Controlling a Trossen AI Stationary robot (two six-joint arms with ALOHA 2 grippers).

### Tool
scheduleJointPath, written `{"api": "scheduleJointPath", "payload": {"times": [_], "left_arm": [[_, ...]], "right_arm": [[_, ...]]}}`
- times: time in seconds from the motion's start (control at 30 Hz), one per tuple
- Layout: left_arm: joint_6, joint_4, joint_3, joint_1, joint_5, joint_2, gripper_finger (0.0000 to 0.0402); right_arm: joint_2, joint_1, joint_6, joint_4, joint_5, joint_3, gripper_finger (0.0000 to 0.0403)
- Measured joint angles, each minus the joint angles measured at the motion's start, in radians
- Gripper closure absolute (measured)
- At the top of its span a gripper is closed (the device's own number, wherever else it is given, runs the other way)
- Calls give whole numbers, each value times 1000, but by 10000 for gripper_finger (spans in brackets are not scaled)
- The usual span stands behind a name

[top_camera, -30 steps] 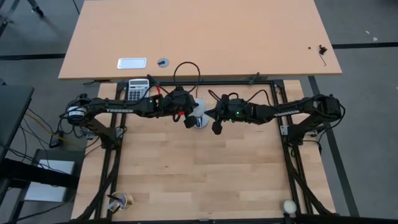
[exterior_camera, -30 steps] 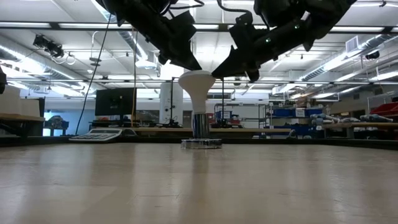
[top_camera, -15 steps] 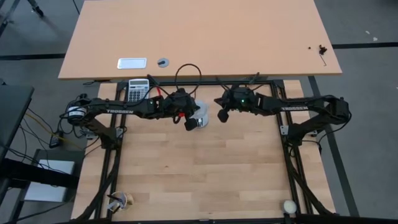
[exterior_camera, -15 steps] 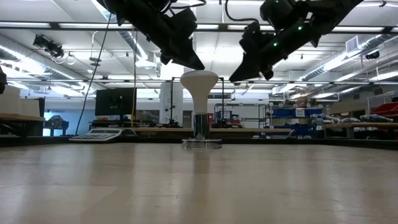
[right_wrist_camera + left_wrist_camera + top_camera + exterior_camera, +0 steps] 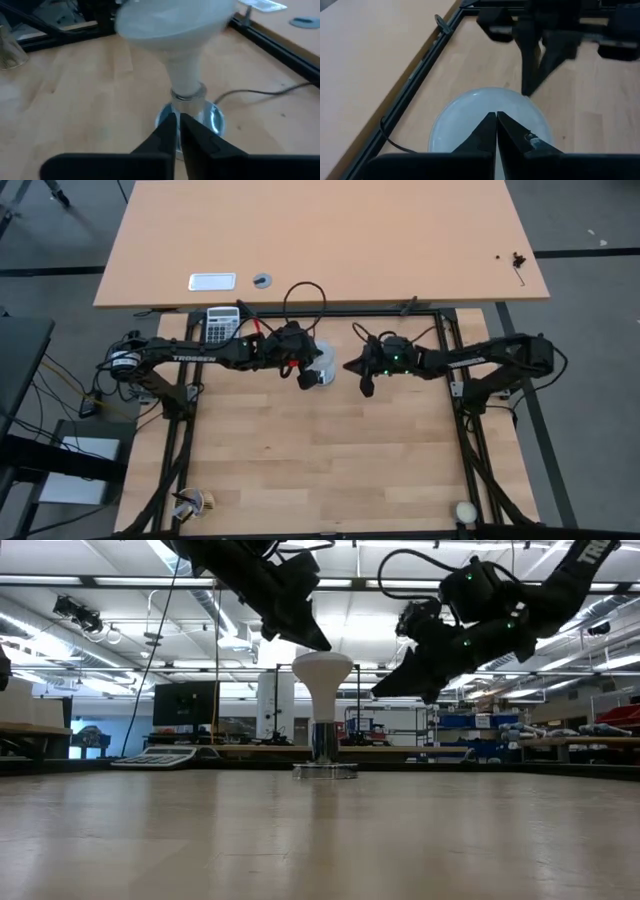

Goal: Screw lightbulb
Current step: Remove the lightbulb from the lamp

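Lightbulb (image 5: pixel 322 680): stands upright in the centre of the low view, dome uppermost, its narrow neck seated in the socket (image 5: pixel 323 768), a round silver disc resting on the surface (image 5: pixel 320 840). In the high view the lightbulb (image 5: pixel 322 367) sits in the upper middle of the frame, between the two arms.

Left tool (image 5: pixel 318 642): directly above the dome, at its upper left edge in the low view; whether it touches the glass cannot be told. In the left wrist view its fingers (image 5: pixel 487 131) are clenched together with only a thin slit between them, nothing held, the pale dome (image 5: pixel 470 115) just beyond the tips.

Right tool (image 5: pixel 383 692): to the right of the lightbulb in the low view, apart from it, tips angled down toward the left of the frame. In the right wrist view its fingers (image 5: pixel 167 131) are pressed together and hold nothing; the lightbulb (image 5: pixel 175 35) and the socket (image 5: pixel 212 117) lie ahead of them.

Other items, high view: calculator (image 5: pixel 222 323) at upper left of the frame beside the left arm; a black cord (image 5: pixel 300 292) looping above the socket; a cream ball (image 5: pixel 465 511) at lower right.
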Motion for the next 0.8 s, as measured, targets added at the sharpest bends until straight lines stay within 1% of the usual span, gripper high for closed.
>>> {"api": "scheduleJointPath", "payload": {"times": [0.1, 0.17, 0.3, 0.43, 0.5, 0.57, 0.67, 0.8], "left_arm": [[3, 1, 5, 0, 0, 1, 383], [3, 2, 6, 0, 0, 1, 383], [3, 6, 7, 1, 0, 1, 383], [3, -1, 8, 1, -1, 1, 383], [4, -6, 8, 1, -2, 0, 383], [4, -8, 8, 1, -3, -1, 383], [4, -7, 8, 1, -3, -1, 383], [4, -8, 9, 1, -4, -1, 383]], "right_arm": [[65, 16, 6, 106, 4, -9, 353], [118, 27, 17, 149, 19, 4, 327], [212, 40, 20, 220, 36, 61, 262], [255, 32, 65, 220, 97, 98, 190], [271, 24, 99, 227, 100, 113, 159], [289, 20, 106, 255, 81, 122, 133], [315, 25, 106, 294, 65, 141, 106], [362, 28, 106, 295, 48, 189, 93]]}}
